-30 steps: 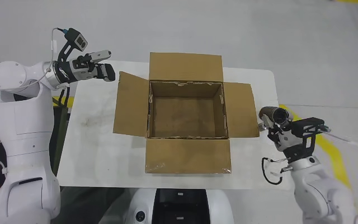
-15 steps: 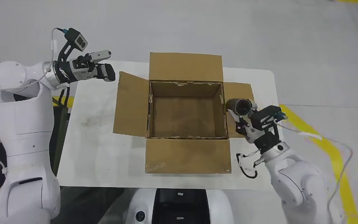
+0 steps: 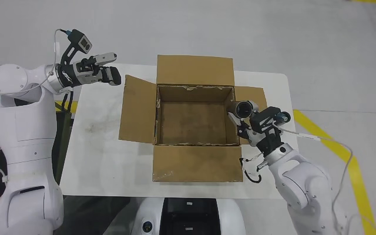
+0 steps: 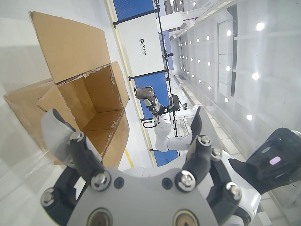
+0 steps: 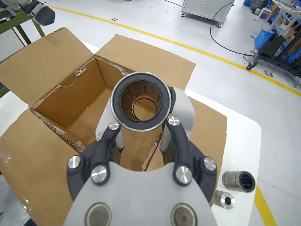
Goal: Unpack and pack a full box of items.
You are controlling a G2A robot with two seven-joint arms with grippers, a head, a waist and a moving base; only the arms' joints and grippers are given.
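Note:
An open cardboard box (image 3: pixel 197 123) stands in the middle of the white table (image 3: pixel 94 147), flaps spread, its inside bare. My right gripper (image 3: pixel 249 117) is shut on a hollow metal cylinder (image 3: pixel 241 108) with a dark rim, held over the box's right wall and flap. In the right wrist view the cylinder (image 5: pixel 141 104) sits between the fingers, its open end toward the camera, with the box (image 5: pixel 58 76) beneath. My left gripper (image 3: pixel 113 66) hangs open over the table's far left corner, holding nothing. The left wrist view shows the box (image 4: pixel 70 48) and the cylinder (image 4: pixel 144 92) farther off.
Two small metal cylinders (image 5: pixel 238 181) (image 5: pixel 224 199) lie on the table beside the box's right flap, near the table edge. Bare table surface lies left of the box (image 3: pixel 94 147). A yellow floor line (image 3: pixel 329 132) runs past the table's right side.
My right arm has carried the cylinder leftward, from over the table's right edge to above the box's right wall. The left arm has stayed still.

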